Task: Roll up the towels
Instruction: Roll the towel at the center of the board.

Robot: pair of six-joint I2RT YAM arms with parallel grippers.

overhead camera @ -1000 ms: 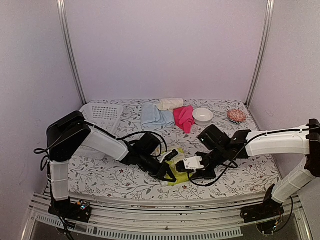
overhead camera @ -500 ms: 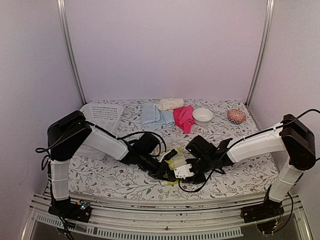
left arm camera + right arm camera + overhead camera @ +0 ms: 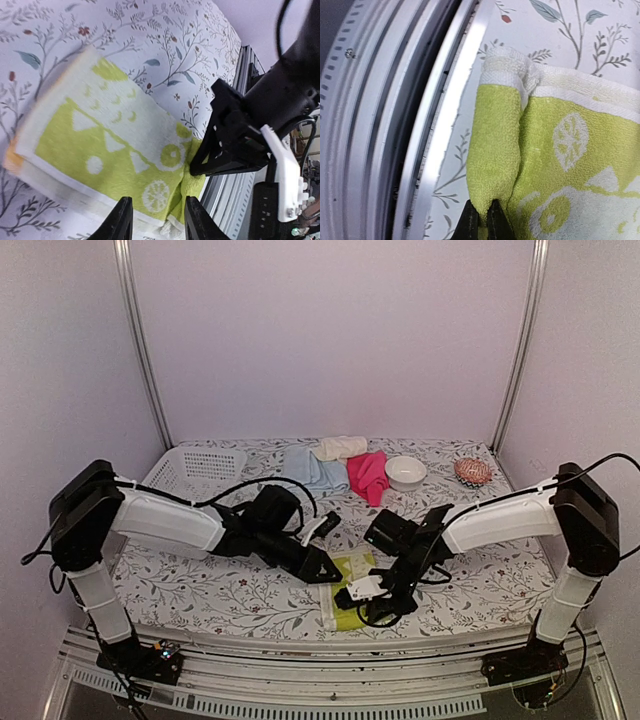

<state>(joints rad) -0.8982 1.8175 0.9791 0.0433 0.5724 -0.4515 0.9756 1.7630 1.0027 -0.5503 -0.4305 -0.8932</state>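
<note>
Overhead view: a yellow-green towel (image 3: 352, 585) lay on the floral table (image 3: 480, 590) near its front edge. The pink towel (image 3: 368, 476), blue towel (image 3: 305, 470) and cream towel (image 3: 340, 447) sat well behind it.

Left wrist view: the left fingers (image 3: 120, 222) stood apart and empty over the towel's patterned face.

Right wrist view: the right fingers (image 3: 470, 217) were clenched on a puckered fold at the towel's edge.

The cloth looked soft and light. It would likely sag and bunch, so an edge or corner seemed the best hold.
</note>
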